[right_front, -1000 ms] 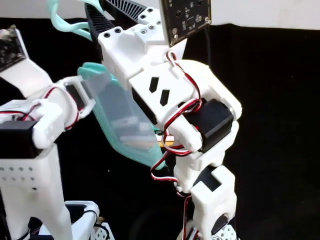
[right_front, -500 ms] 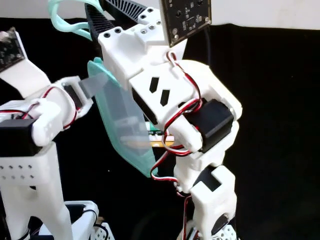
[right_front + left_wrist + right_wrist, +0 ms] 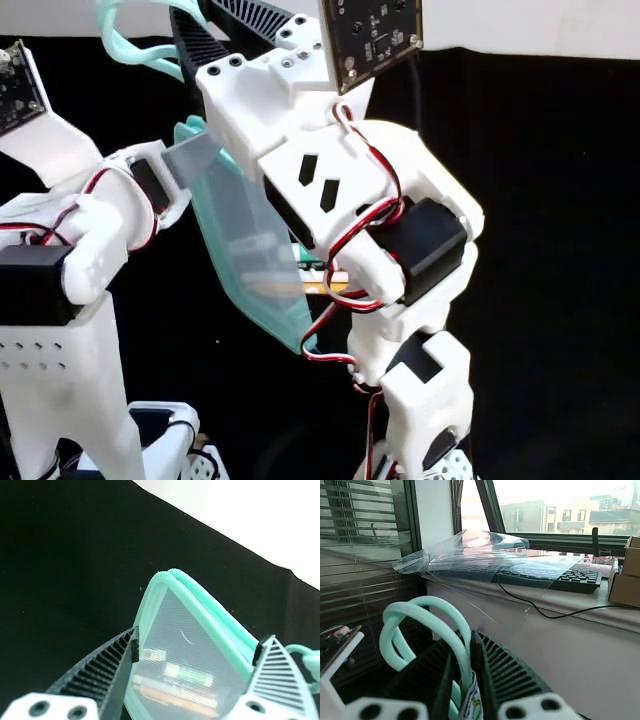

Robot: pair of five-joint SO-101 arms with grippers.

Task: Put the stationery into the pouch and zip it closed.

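Note:
A teal pouch (image 3: 250, 240) with clear mesh sides hangs in the air between the two arms. Stationery (image 3: 300, 275) lies on the table behind it, seen through the side as an orange and a green stick (image 3: 175, 680). My left gripper (image 3: 190, 155) is open around the pouch's upper corner, and the pouch (image 3: 190, 630) fills the space between its black fingers (image 3: 120, 665). My right gripper (image 3: 215, 25) is higher up, shut on the pouch's teal cord loop (image 3: 130, 35). That loop (image 3: 415, 620) curls out beside the closed fingers of the right gripper (image 3: 470, 645).
A black cloth (image 3: 560, 200) covers the table below both arms. The right arm's white body (image 3: 400, 250) stands close in front of the pouch. Behind, a windowsill carries a keyboard (image 3: 545, 575) under plastic film and a cardboard box (image 3: 626, 570).
The left gripper has risen a little, and the pouch has swung from a slanted lie to hanging more steeply and edge-on. The right arm has kept still.

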